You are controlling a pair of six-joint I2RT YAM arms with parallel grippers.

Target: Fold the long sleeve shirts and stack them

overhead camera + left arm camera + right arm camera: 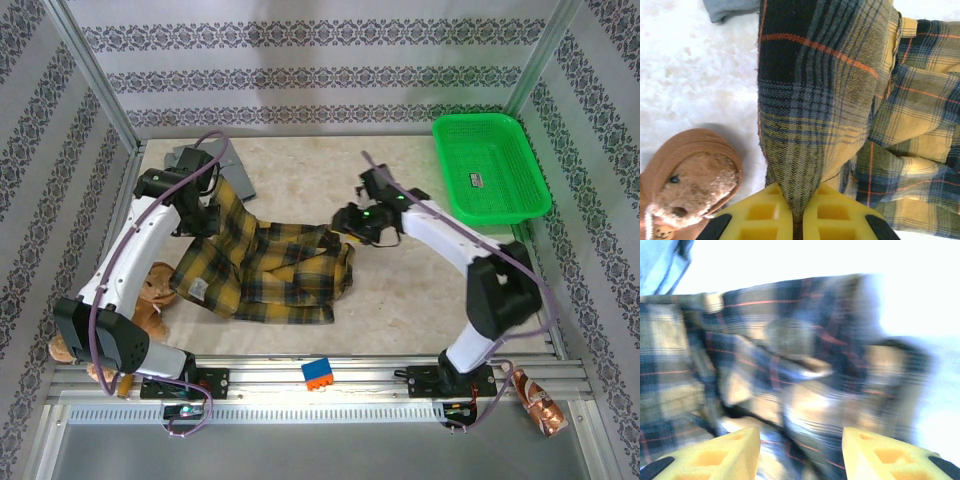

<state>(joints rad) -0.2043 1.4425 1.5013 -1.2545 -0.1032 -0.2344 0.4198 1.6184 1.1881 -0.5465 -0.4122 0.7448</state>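
The yellow-and-black plaid shirt (270, 270) lies bunched on the table's middle, one part pulled up toward the back left. My left gripper (200, 215) is shut on that raised plaid cloth (815, 115), which runs down between its yellow fingers (765, 215). The grey shirt (215, 165) lies at the back left, mostly hidden behind the left arm; a grey corner (730, 7) shows at the top of the left wrist view. My right gripper (345, 225) hangs open over the plaid shirt's right end (805, 375), its blurred fingers (725, 455) apart with cloth beneath them.
A brown plush toy (150, 300) lies by the left arm, close to the plaid shirt (690, 180). A green basket (490, 165) stands at the back right. A small blue-and-orange block (318, 373) rests on the front rail. Patterned walls close in the table.
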